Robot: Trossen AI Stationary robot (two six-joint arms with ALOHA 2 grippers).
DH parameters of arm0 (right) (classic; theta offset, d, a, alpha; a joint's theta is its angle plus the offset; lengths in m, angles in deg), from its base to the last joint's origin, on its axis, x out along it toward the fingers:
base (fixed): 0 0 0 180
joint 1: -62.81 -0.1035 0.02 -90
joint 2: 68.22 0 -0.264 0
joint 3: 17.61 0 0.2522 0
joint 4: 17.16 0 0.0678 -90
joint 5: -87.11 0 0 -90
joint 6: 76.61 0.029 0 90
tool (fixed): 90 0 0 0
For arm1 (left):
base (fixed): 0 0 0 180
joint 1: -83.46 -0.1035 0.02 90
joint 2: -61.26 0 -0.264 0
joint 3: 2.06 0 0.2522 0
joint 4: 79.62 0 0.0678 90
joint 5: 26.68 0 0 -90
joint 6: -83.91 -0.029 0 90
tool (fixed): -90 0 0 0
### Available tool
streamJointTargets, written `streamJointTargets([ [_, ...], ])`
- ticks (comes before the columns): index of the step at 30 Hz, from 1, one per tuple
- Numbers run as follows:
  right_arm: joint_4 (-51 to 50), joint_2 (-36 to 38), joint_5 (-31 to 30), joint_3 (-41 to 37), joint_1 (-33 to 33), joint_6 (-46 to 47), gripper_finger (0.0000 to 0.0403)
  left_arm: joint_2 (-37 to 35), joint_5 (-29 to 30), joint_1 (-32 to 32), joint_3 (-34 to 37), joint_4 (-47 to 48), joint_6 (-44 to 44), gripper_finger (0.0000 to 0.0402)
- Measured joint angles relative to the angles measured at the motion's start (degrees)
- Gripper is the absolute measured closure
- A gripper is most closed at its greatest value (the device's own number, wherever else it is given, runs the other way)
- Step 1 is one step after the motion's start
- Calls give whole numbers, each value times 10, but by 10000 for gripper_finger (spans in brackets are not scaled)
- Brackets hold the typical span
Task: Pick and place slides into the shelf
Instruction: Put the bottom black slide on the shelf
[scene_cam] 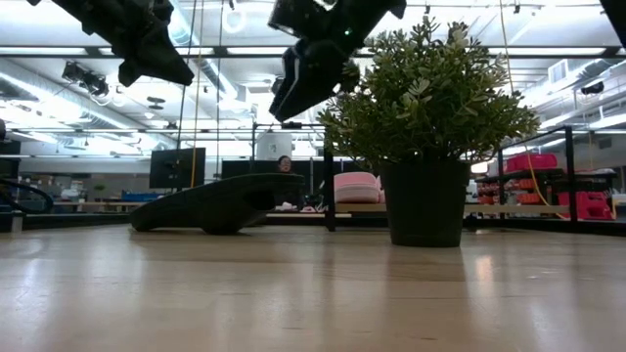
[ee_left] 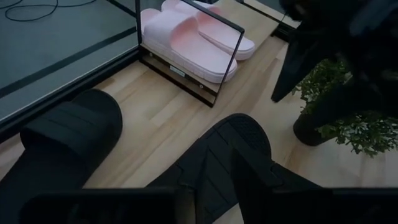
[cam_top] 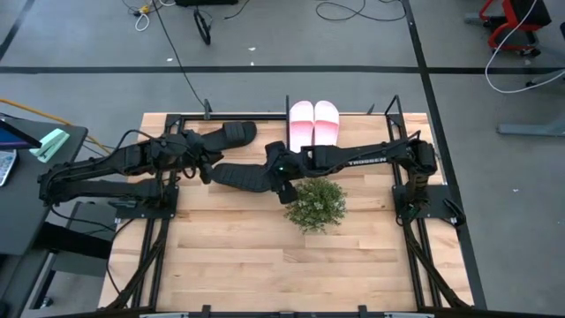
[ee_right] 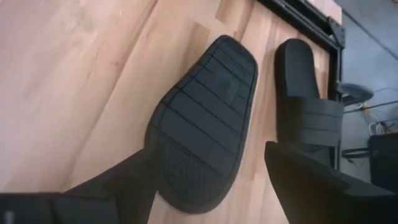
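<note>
A: So the black slide lying sole-up (ee_right: 200,127) sits mid-frame in the high view, left of the plant (cam_top: 315,204); the other black one (cam_top: 231,133) is at the shelf's (cam_top: 181,120) upper-left edge, pink pair (cam_top: 313,124) already racked.

B: Right gripper (cam_top: 284,188) hovers over the flipped one, fingers spread. Left gripper (cam_top: 201,169) is close by (can't tell its fingers).

A: Risk I'd guess: grabbing a flat sole slips, or an arm clips the plant.
</note>
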Motion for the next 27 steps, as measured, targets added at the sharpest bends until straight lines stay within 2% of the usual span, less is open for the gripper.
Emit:
streamJointTargets([
  [6,3,-33,-11,6,-5,-34,110,0,0,0,0,6,0,331],
  [12,-1,-37,-12,10,-6,55,112,0,0,0,0,15,0,328],
  [17,-10,-37,-10,55,-2,141,112,0,-3,0,0,17,0,320],
  [23,-10,-37,-25,135,16,206,122,14,-75,-14,0,67,7,314],
  [27,-13,-36,-24,182,34,253,131,33,-136,-17,-1,79,-70,302],
])
